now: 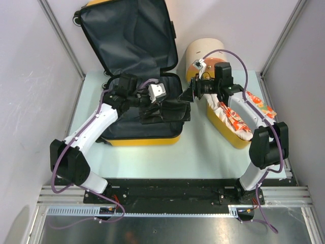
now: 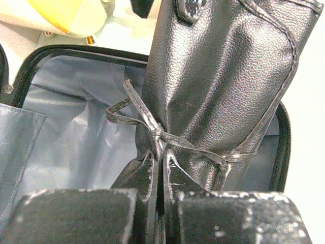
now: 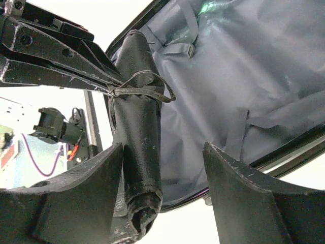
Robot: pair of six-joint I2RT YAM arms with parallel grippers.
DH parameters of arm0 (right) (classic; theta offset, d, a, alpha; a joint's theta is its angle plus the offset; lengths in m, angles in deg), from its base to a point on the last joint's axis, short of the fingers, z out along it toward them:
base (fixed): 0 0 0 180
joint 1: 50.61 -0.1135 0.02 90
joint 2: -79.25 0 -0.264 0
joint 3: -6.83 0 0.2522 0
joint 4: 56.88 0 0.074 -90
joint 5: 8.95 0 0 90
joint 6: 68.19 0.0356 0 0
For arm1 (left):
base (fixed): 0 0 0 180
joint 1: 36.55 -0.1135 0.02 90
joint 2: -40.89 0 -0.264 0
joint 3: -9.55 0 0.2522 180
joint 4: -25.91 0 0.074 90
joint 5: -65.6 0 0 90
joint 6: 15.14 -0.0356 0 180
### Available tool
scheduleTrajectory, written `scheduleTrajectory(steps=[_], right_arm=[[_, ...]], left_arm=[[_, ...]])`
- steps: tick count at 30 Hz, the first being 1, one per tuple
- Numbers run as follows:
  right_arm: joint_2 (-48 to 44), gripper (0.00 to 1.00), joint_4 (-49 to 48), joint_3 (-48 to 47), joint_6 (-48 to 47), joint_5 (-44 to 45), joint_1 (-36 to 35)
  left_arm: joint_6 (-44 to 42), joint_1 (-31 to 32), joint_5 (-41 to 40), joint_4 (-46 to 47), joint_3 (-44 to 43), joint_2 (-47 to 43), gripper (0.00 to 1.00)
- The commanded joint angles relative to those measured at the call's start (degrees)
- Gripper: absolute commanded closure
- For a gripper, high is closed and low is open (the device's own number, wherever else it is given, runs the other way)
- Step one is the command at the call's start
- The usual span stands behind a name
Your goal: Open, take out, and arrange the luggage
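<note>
Presently the luggage (image 1: 147, 140) lies open at the far-left corner of the table (image 1: 193, 152), its lid leaning upright along the far edge and its grey lining exposed. The step in hand appears to be the take-out.

The left tool (image 2: 161, 173) is pressed together on a black leather pouch (image 2: 218, 76), pinching it where a thin cord (image 2: 152, 127) ties the roll. The pouch is held over the right-hand rim of the luggage.

The right tool (image 3: 162, 152) is spread wide at the pouch's free end. The left wrist view shows this tool's fingertips at its top edge, and in the right wrist view the roll sits just beside one finger (image 3: 96, 178), with contact uncertain.

A basket (image 1: 223, 129) holding a floral cloth (image 1: 236, 117) lies along the right edge, and a drum box (image 1: 195, 53) stands at the far edge.

Opening looks complete; arranging is not yet begun. The next move probably calls for the right tool to centre on the roll and press onto it before the left lets go. The pouch is limp, so a grip near its end may let it sag or slip.
</note>
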Motion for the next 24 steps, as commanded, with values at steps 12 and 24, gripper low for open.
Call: scheduleTrajectory(steps=[12,24], right_arm=[[-9.96,1.0,11.74,2.95,3.81,-0.51,6.55],[-19.29,1.0,18.93,9.44,3.93,-5.6,39.52]], left_arm=[[1.05,3.11,3.62,1.93,-7.21,1.27,0.7],[7.92,3.11,1.25,1.84,-10.29,4.0,0.0]])
